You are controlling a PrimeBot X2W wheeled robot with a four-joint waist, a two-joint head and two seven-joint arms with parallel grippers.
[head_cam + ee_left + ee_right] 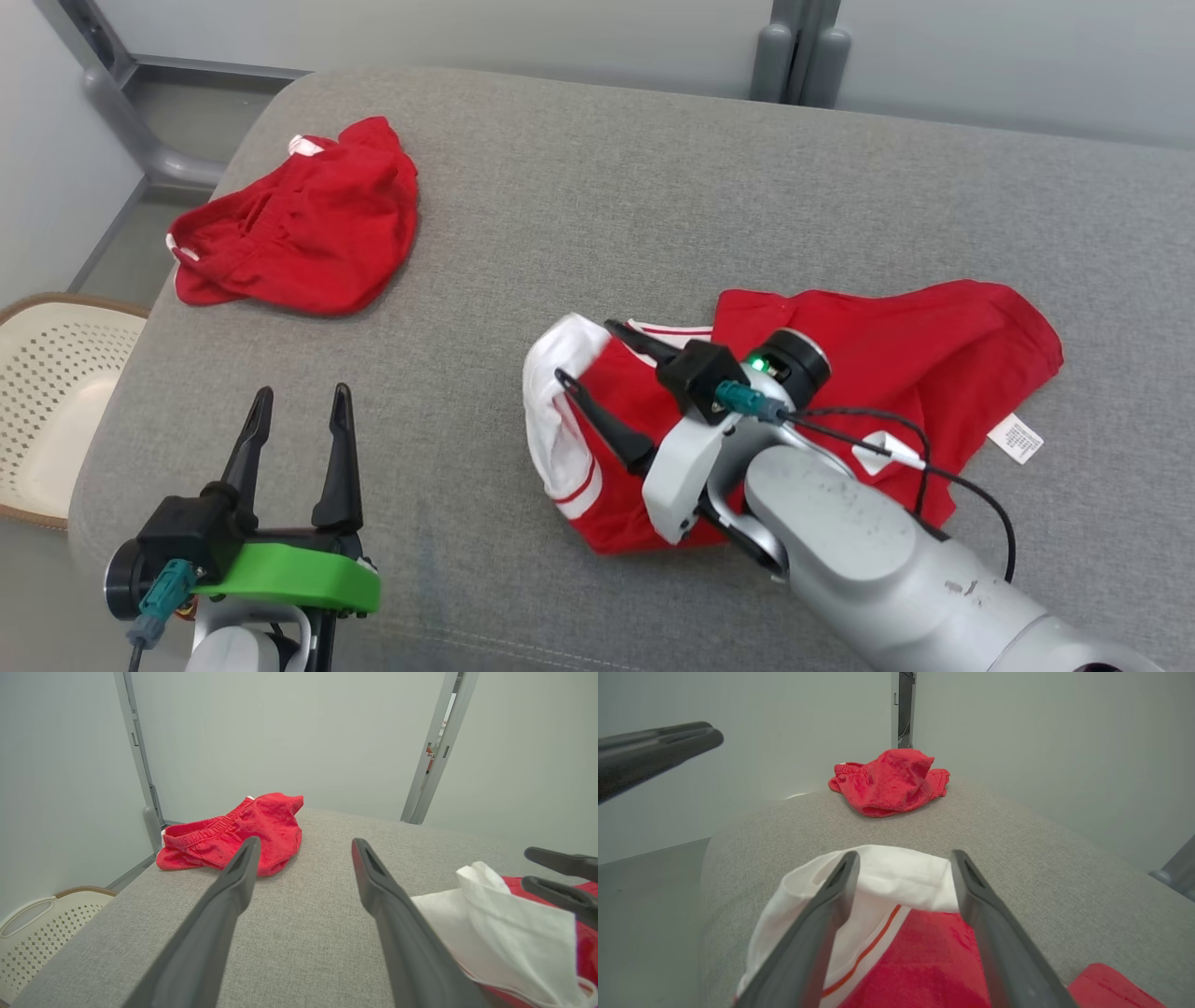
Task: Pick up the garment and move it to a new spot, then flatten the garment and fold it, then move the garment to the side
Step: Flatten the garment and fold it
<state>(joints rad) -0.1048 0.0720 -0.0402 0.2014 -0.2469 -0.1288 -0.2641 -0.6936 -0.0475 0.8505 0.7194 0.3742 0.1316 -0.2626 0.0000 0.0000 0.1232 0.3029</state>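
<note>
Grey fabric bench (607,187) by pale walls (280,732). The crumpled red-and-white cloth garment (887,345) lies left-to-right, white end left. Fingers of left gripper (302,392) and right gripper (586,350) stand wide.

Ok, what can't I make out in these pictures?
- Head view: the right arm hides the middle of the near garment.
- Head view: care label, print too small to read.
- Head view: basket cut off by the left edge.
- Left wrist view: near garment cut off by the right edge.

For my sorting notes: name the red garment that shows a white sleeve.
The red garment beneath the right gripper, with a white striped sleeve. The other garment, far left, is almost all red.
</note>
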